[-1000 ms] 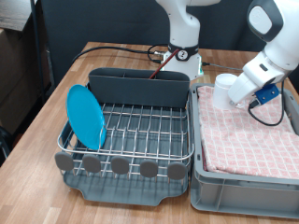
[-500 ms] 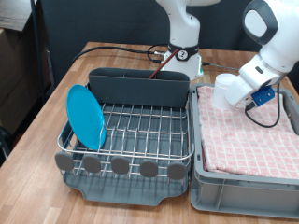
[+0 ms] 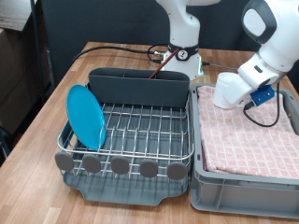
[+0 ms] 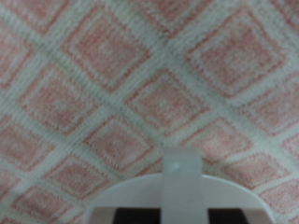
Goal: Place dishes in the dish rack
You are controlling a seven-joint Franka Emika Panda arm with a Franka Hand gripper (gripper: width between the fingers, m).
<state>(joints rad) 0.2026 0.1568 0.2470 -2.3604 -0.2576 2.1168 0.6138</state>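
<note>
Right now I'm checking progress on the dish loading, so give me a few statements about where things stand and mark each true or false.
1. The blue plate stands on edge in the dish rack. True.
2. The white mug sits inside the rack's grey caddy. False: it is at the arm's end, above the bin's pink checked cloth.
3. The plate is at the rack's end towards the exterior view's left. True.
4. The wrist view shows the rack's wire grid. False: it shows the checked cloth.
</note>
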